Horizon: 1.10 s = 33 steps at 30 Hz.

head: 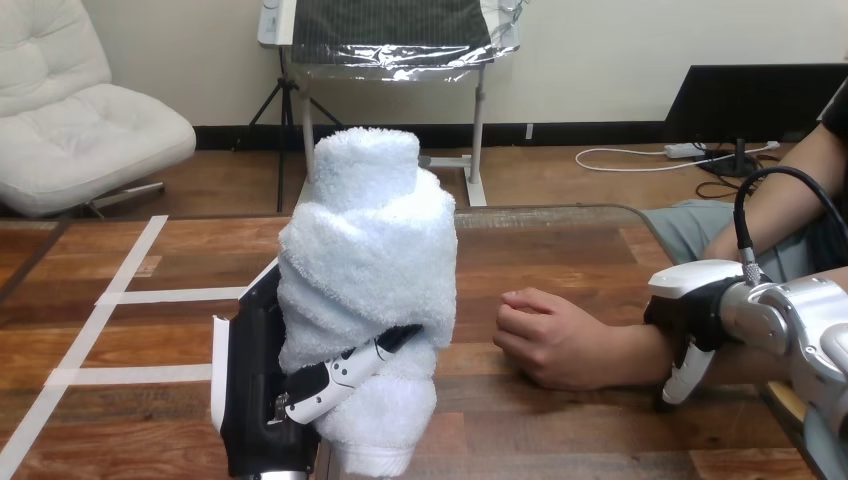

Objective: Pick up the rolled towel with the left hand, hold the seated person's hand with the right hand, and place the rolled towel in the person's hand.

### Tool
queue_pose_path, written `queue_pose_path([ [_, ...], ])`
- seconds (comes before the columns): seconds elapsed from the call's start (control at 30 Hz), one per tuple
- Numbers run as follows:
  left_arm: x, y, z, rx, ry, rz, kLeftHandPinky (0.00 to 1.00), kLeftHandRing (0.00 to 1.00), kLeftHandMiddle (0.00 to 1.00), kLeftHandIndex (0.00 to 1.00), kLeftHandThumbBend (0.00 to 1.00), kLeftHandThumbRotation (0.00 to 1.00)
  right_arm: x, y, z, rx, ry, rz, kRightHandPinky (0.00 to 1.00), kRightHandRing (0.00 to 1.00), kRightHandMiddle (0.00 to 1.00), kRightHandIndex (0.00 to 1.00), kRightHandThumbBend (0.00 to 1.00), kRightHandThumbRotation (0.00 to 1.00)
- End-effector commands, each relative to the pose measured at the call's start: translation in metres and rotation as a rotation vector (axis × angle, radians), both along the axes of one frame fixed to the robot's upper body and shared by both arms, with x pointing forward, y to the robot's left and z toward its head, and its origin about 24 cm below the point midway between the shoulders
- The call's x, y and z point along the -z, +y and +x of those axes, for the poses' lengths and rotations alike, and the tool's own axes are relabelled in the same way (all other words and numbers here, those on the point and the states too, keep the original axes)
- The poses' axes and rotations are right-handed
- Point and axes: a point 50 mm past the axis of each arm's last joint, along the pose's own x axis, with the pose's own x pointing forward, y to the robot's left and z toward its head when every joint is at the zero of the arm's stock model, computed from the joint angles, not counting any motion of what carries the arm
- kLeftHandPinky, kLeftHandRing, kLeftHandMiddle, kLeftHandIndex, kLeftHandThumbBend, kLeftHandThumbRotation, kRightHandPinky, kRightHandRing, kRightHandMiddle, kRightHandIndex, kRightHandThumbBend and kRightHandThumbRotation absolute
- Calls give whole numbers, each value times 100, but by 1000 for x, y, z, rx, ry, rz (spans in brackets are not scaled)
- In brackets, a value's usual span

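Nearest, low in the head view, the left robot hand (pixel 255 390) is clenched round the rolled towel (pixel 370 260). A black-and-white finger (pixel 345 378) is wrapped across the towel's lower front, and the black palm is pressed to its side. The pale towel is held upright, its top rising well above this robot hand, and it appears to be lifted off the surface (pixel 560 250).

Further off, well to the right of the towel, the right robot hand (pixel 690 305) is laid over the person's forearm (pixel 635 355), just behind the wrist. One white digit is curled down the forearm's near side, but the grasp on the forearm is judged still open, though its far side is hidden.

Between the two robot hands, the person's hand (pixel 545 335) rests on the surface as a loose fist, palm down.

The step in hand is judged to be the delivery. The towel cannot be received by a closed, downturned fist, so the person's hand should first be turned and opened, with the forearm steadied gently and not squeezed. The towel should then be carried across to the right and lowered into the palm. It is soft and bulky and may unroll, so the left robot hand's clench is best loosened only once the towel is seated in the palm.
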Motion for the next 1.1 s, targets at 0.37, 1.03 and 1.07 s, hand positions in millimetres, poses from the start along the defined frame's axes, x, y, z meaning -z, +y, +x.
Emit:
queue_pose_path([
  [0.37,-23,-11,7,-2,-101,-91,24,32,40,50,62,0,30,10,-8,0,59,33,27,37,48,56,64,17],
  [1.03,-23,-10,8,6,-100,-95,24,32,40,50,62,0,24,3,-13,-37,-90,106,19,31,42,40,65,1],
  [1.07,-23,-10,8,6,-100,-94,24,32,40,50,62,0,24,3,-13,-36,-93,105,20,32,43,41,64,1],
])
